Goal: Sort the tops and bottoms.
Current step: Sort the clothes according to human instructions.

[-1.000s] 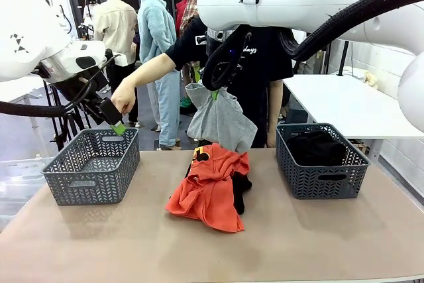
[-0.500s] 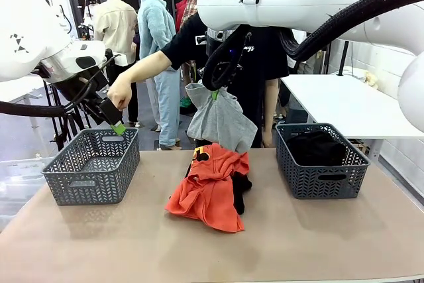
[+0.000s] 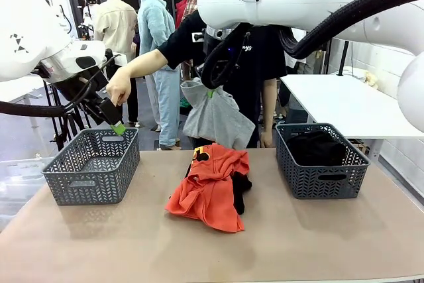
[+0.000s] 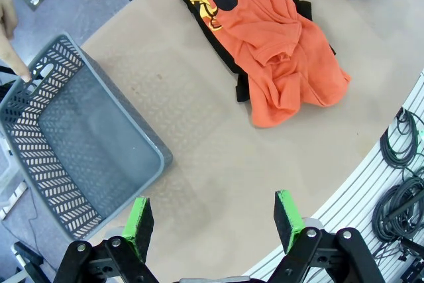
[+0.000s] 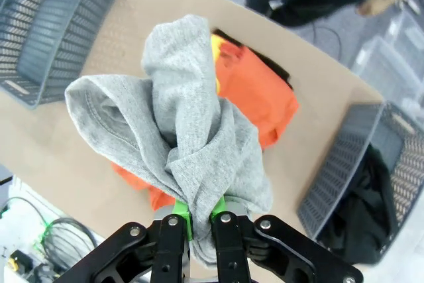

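While right gripper (image 3: 211,89) is clenched on grey top (image 3: 217,118), hanging abv orange top (image 3: 209,190) mid-table, best carry it high enough to clear left basket (image 3: 86,183) rim, then let go inside; left gripper (image 4: 213,203) spread wide, empty.

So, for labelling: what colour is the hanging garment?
The garment is light grey; right wrist view.

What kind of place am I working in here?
Probably a robot lab, not a home: a work table with two grey baskets, bundled cables on the floor, a white table behind.
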